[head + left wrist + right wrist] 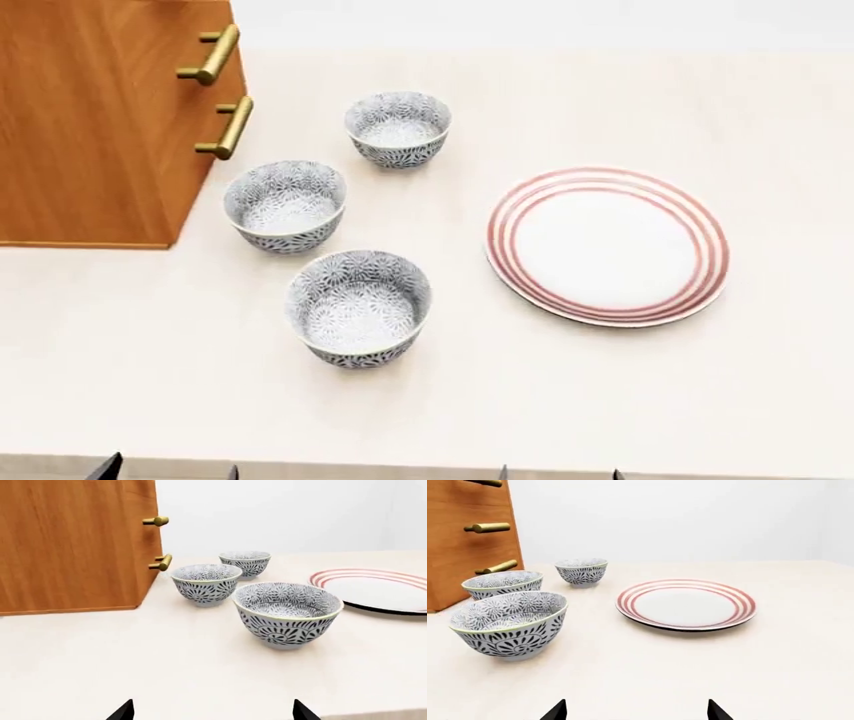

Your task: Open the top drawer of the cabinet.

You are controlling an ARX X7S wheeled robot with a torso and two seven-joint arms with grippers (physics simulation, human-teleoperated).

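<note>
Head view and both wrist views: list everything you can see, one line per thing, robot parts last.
cabinet: one, orange-brown wood, far left of table.
brass handles: three visible in right wrist view, on the cabinet's front; drawers look closed.
bowls: three, blue-white patterned, in a row beside the cabinet.
plate: one, white with red rings, right of the bowls.
table: one, pale cream.
left gripper: dark fingertips apart, empty.
right gripper: dark fingertips apart, empty.

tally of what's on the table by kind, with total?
Patterned bowls: 3
Red-ringed plate: 1
Wooden cabinet: 1
Total: 5

Brass drawer handles in view: 3 in the right wrist view; the other views show 2.
</note>
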